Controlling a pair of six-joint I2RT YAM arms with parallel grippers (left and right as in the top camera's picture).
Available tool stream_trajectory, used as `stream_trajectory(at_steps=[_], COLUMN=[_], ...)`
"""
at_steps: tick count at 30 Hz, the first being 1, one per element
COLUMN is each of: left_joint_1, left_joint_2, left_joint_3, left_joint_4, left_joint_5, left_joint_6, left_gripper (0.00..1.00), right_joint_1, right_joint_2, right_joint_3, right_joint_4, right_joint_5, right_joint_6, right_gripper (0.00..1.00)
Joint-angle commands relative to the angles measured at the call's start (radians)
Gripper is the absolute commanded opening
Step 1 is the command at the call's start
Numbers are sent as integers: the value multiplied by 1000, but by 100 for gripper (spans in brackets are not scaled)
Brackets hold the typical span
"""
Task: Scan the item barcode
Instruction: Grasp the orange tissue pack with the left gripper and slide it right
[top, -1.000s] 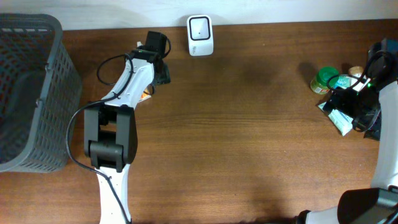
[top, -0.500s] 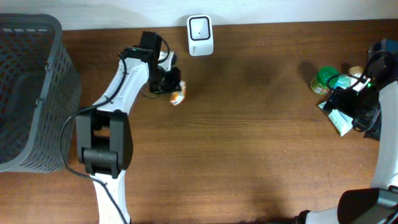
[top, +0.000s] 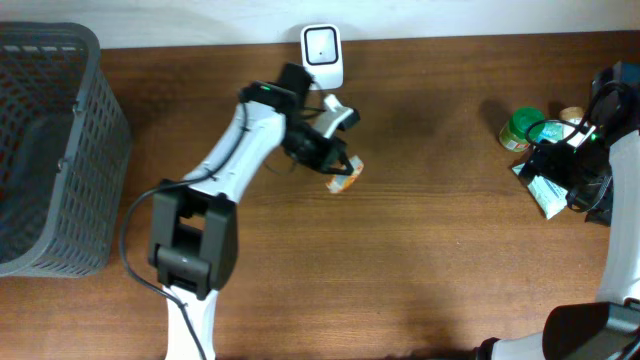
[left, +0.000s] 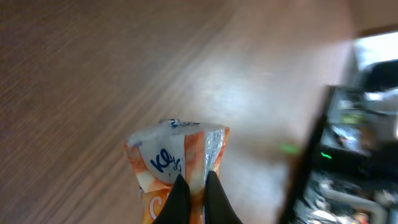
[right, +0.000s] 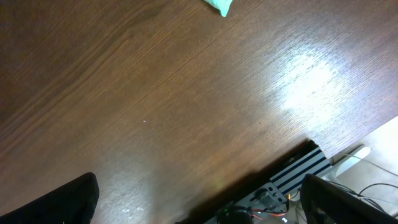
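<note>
While pinched by its middle in the left gripper (top: 333, 166), hangs just beneath the shut jaws: an orange-and-white snack packet (top: 344, 178), blue lettering on the white part. From the left wrist camera, two dark fingertips (left: 180, 198) pressed together on that middle part, with the packet's body spreading out ahead of them over the brown wooden table (left: 93, 62). Lifted clear of the wood; barcode not made out.

Beyond the closed jaws, near but apart — a white barcode scanner (top: 322, 57) at the table's far edge, with a dark square window on its face. Well away from the jaws, out past the arm's base, a grey plastic basket (top: 100, 150) with slotted walls.

Over at the right gripper (top: 552, 172), jaws spread wide and gripping nothing. In the right wrist view, dark fingers (right: 62, 200) at the two lower corners, bare wood between. Just ahead of those open jaws, not between them — a teal packet (top: 548, 195) flat on the table. Farther out on the same side, a green can (top: 522, 128) and a small tan-topped item (top: 573, 116) close together, both apart from the jaws.
</note>
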Motion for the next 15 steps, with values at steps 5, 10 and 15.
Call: stream_trajectory(at_steps=[5, 10, 15], left_joint_1=[-265, -254, -25], left_joint_2=[-22, -33, -87], left_joint_3=[4, 111, 229], left_joint_4=[83, -5, -246], left_joint_5=[-563, -563, -882], left_joint_6=[-615, -599, -600], left_gripper=[53, 75, 99], right_joint_1=[0, 0, 0], right_joint_2=[-1, -1, -1], right_joint_3=[0, 0, 0], right_joint_4=[0, 0, 0], right_joint_5=[13, 13, 13], right_joint_6=[-6, -6, -6], right_gripper=[99, 99, 99])
